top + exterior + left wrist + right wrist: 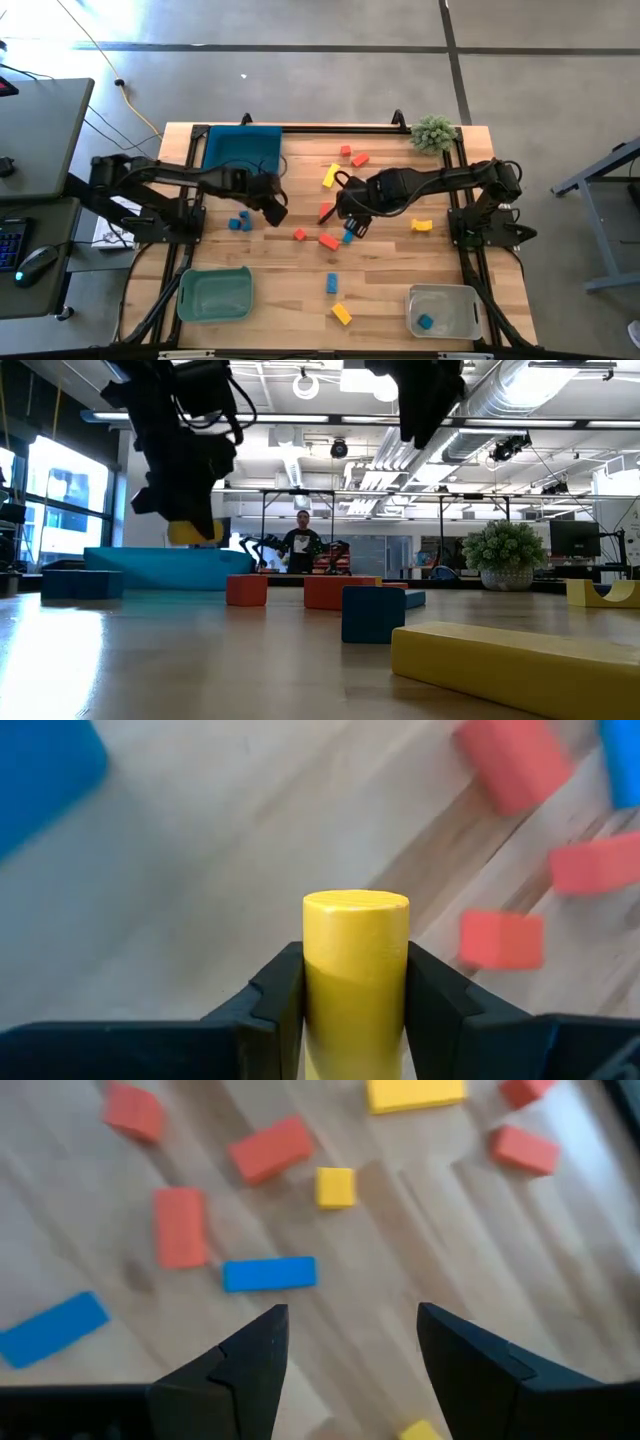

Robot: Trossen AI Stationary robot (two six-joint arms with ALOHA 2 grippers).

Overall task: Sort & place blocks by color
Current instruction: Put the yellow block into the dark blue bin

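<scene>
Wooden tabletop (280, 290) carries the blocks (329, 241), scattered mostly in its middle: red-orange, yellow and blue pieces lie apart from each other. One blue block (425, 322) already lies inside the grey tray (441, 296) at the near right corner. The green tray (214, 296) sits at the near left, and the teal tray (240, 148) at the far left.

The left end effector (355, 995) is raised above the tabletop, just beside the teal tray, and its fingers (280, 995) pinch a yellow cylinder (355, 960) from both sides.

The right end effector (350, 1350) hovers over the middle group of blocks with its fingers spread and nothing between them. Below it lies a blue bar (268, 1273), near a small yellow cube (335, 1187).
</scene>
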